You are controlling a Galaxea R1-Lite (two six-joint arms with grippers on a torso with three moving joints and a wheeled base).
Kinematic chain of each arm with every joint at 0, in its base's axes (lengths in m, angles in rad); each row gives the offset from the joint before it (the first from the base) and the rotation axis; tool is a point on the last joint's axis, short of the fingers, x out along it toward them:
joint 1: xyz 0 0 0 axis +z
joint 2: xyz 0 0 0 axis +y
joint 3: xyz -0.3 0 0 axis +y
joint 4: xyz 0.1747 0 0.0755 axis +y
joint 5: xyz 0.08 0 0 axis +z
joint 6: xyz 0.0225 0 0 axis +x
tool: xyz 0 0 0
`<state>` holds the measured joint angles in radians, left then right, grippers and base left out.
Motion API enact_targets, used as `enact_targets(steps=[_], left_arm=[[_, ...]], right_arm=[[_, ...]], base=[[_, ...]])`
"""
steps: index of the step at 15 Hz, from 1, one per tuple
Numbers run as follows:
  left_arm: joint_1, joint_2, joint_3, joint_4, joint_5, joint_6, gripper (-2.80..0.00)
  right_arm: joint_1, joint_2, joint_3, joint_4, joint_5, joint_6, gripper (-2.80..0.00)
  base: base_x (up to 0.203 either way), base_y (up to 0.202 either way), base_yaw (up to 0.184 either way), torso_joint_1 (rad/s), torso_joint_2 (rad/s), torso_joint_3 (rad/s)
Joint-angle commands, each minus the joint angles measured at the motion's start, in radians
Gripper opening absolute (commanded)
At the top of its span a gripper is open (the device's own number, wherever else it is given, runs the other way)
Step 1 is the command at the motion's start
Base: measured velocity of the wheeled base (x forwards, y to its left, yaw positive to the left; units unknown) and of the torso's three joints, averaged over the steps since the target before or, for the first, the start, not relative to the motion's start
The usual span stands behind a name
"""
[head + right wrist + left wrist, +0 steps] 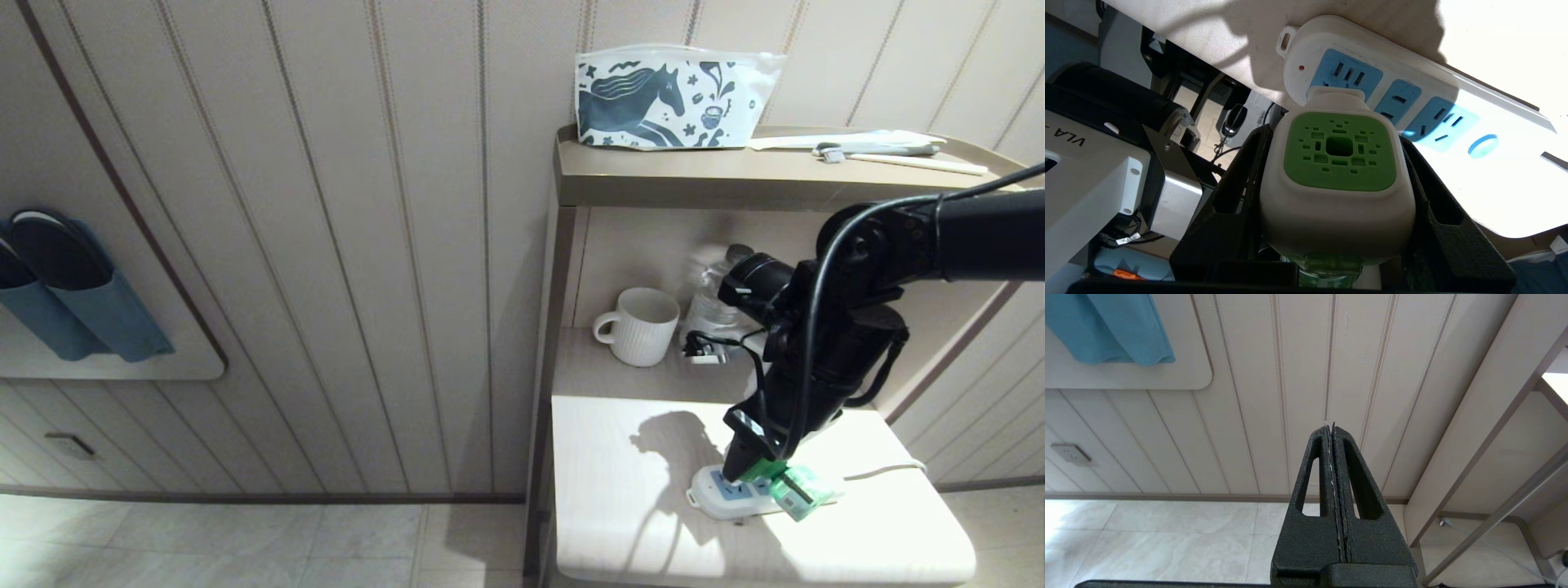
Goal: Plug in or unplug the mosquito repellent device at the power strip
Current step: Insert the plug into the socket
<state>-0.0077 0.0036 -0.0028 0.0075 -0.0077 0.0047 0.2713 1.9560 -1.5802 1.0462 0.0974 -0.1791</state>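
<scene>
Right gripper [1337, 179]: fingers clamping the mosquito repellent device [1337, 163], its plug end sitting at the power strip [1412, 106].
Left gripper [1333, 428]: fingers pressing together, empty, facing the panelled wall [1274, 375].
Surface: strip lying on the sunlit white table [637, 523].
Hidden: plug prongs; the arm is covering the bottles behind.

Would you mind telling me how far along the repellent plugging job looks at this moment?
Done: the right gripper is shut on the mosquito repellent device and has it at the end socket of the power strip. In hand: its plug end meets that socket face; whether it is seated I cannot tell. Left: finishing the plug move and letting go. The left gripper is shut, away by the wall.
</scene>
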Motion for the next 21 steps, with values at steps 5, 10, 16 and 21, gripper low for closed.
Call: enact_targets(steps=[5, 10, 16, 21], left_arm=[[0.0, -0.001, 0.002, 0.0, 0.0, 0.0, -2.8], [0.0, -0.001, 0.001, 0.0, 0.0, 0.0, -2.8], [0.0, -0.001, 0.001, 0.0, 0.0, 0.0, -2.8], [0.0, -0.001, 0.0, 0.0, 0.0, 0.0, -2.8]], right_arm=[[-0.001, 0.014, -0.015, 0.006, -0.001, 0.003, -2.8], [0.0, 0.018, -0.03, 0.006, -0.031, 0.006, -2.8], [0.002, 0.026, -0.023, 0.012, -0.03, 0.007, -2.8], [0.008, 0.044, -0.023, 0.011, -0.028, 0.009, -2.8]], base=[[0.0, 0.0, 0.0, 0.0, 0.0, 0.0], [0.0, 0.0, 0.0, 0.0, 0.0, 0.0], [0.0, 0.0, 0.0, 0.0, 0.0, 0.0], [0.0, 0.0, 0.0, 0.0, 0.0, 0.0]])
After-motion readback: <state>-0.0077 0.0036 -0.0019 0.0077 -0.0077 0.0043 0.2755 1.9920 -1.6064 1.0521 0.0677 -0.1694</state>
